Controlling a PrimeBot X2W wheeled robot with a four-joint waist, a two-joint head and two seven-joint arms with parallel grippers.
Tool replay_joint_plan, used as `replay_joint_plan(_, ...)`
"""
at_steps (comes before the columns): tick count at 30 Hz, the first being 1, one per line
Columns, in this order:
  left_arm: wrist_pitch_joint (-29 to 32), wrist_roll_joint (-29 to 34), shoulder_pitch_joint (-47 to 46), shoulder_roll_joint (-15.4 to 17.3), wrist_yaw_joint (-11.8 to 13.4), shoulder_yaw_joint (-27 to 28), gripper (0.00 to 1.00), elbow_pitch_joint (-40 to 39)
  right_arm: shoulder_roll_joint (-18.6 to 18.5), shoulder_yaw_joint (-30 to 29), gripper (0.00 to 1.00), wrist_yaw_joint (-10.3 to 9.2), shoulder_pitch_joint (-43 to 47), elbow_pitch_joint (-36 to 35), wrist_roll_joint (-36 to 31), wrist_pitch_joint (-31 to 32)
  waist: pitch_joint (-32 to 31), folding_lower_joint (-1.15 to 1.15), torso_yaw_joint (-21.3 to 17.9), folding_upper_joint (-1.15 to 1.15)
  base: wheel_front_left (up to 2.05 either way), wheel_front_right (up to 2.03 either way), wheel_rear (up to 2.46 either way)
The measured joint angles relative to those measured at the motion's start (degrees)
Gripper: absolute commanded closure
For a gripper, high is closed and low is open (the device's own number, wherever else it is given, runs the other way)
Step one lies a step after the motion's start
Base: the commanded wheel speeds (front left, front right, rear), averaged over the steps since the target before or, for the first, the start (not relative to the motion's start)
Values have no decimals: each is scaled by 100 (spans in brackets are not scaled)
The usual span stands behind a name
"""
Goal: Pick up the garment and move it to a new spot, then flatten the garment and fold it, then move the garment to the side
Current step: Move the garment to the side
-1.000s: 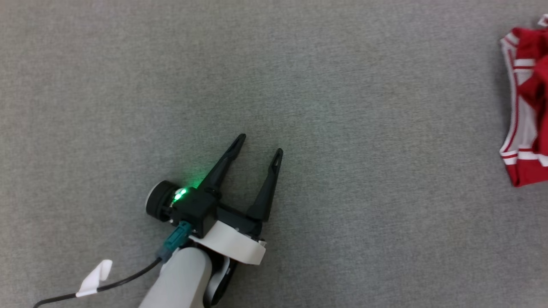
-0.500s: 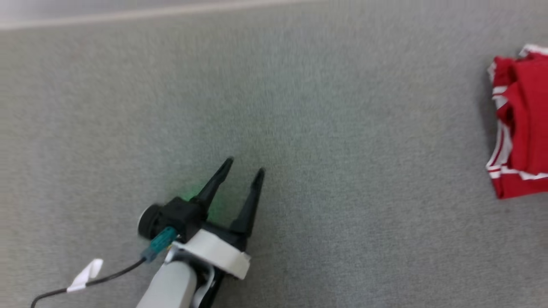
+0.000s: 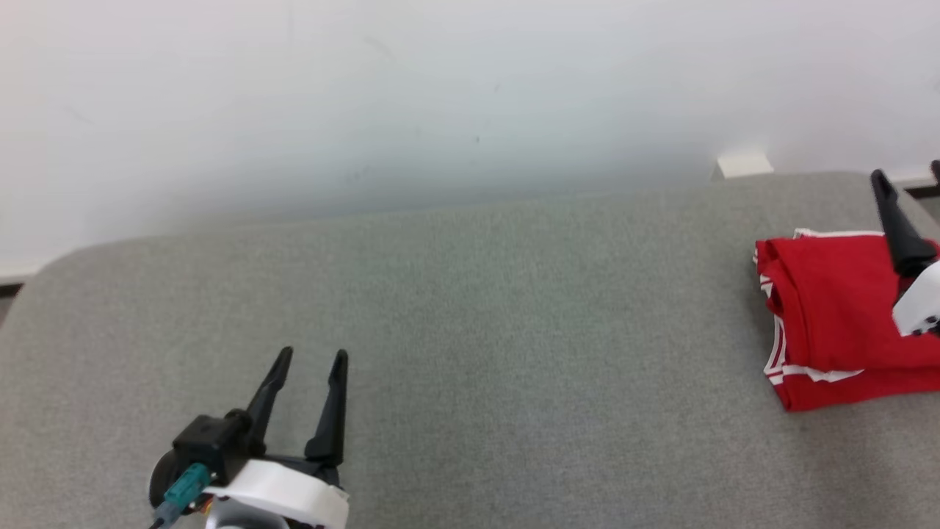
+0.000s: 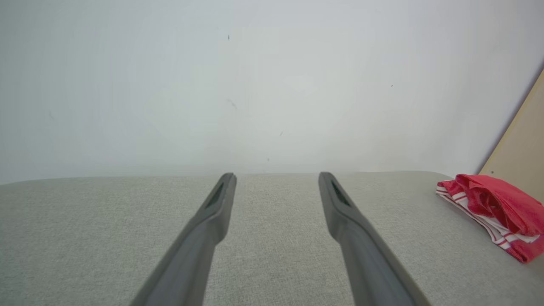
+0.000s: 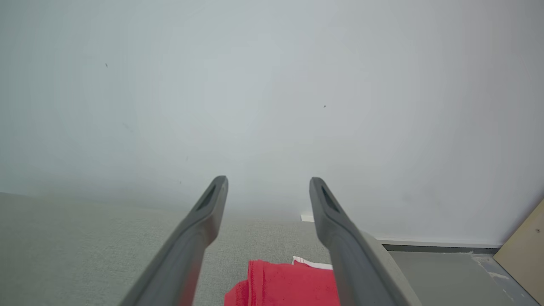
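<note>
Judging by how things lie, you are at the tail of the task. The garment (image 3: pixel 830 323) sits as a folded bundle at the far right end of the tabletop (image 3: pixel 514 294), close to its right edge, so the move to the side looks done or all but done.

The left gripper (image 3: pixel 312 355) hangs high over the near left part of the surface, well apart from the cloth, its jaws spread and empty. The right gripper (image 5: pixel 268 181) hovers above the bundle, jaws likewise apart with nothing between them; from its wrist view the red fabric lies below and between the two fingers.

What is left, as I read it, is to draw the arms back, the right one already high enough that neither long finger snags a layer and drags the fold open.

The garment is soft red knit with thin white stripes along its hems. Its top layer is smooth and its left edge shows stacked, slightly uneven folds, so it would shift easily. The tabletop wears a grey, finely woven cover with rounded corners. Behind it stands a plain pale wall (image 3: pixel 440 88).
</note>
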Motion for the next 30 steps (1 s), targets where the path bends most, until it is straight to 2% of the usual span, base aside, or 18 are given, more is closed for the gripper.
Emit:
replay_joint_plan(5, 0, -38, 237, 7, 52, 226, 0, -27, 34, -344, 0, -1, 752, -806, 108, -141, -385, 0, 0, 0, 0, 0, 0)
replay_joint_plan(9, 0, -151, 408, -78, 109, 513, 0, -165, 159, -912, 0, -1, 1549, -1246, -178, -172, -499, 0, 53, 0, 0, 0, 0)
replay_joint_plan(11, 0, -151, 532, -112, 133, 589, 0, -211, 296, -1378, 0, 0, 1981, -1521, -571, -171, -530, 0, 77, 0, 0, 0, 0)
replay_joint_plan(14, 0, -126, 692, -174, 130, 628, 0, -189, 644, -2142, 0, 0, 2747, -2003, -1105, -178, -556, 0, 110, 0, 0, 0, 0)
replay_joint_plan(17, 0, -32, 762, -214, 55, 597, 0, -199, 1149, -2813, 0, 0, 3576, -2686, -1659, -178, -550, 0, 139, 0, 0, 0, 0)
replay_joint_plan(21, 0, 62, 880, -263, 47, 694, 0, -196, 1719, -3414, 0, -1, 4397, -3439, -2331, -178, -536, 0, 129, 0, 0, 0, 0)
replay_joint_plan(27, 0, 254, 1018, -324, 58, 812, 0, -350, 2318, -3722, 0, -1, 4920, -3862, -2824, -178, -518, 0, 83, 0, 0, 0, 0)
replay_joint_plan(30, 0, 269, 1109, -337, 65, 827, 0, -333, 2391, -3707, 0, -1, 4931, -3818, -2917, -179, -509, 0, 53, 0, 0, 0, 0)
